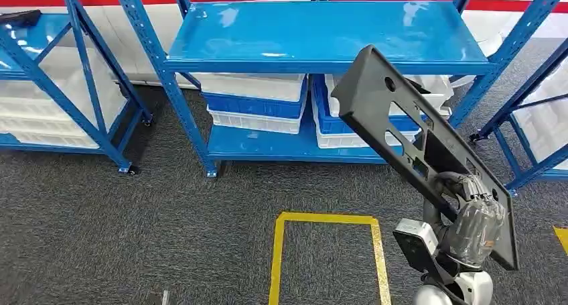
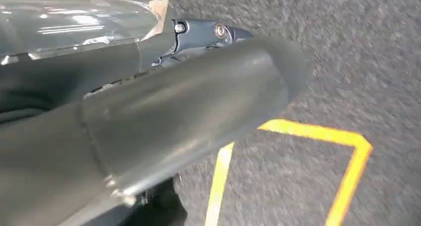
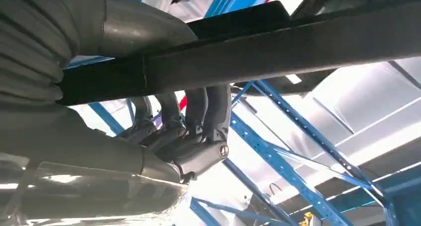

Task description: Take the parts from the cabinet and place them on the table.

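Right hand [image 1: 473,219] grasping a black panel [image 1: 402,127] (tilted) before the blue rack [image 1: 321,40], left hand [image 2: 149,112] grip unclear

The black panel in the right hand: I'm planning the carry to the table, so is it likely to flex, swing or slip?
The black panel looks moulded and holds a straight edge past the grip, so probably stiff. The right hand grips it near one end, so the long free end may lever and swing. Its smooth surface, with fingers curled round one edge, suggests it could slip if jolted.

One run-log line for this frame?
right hand: grips flat black plastic panel with cutouts, tilted, lifted | left hand: state unclear | blue metal shelf rack ahead
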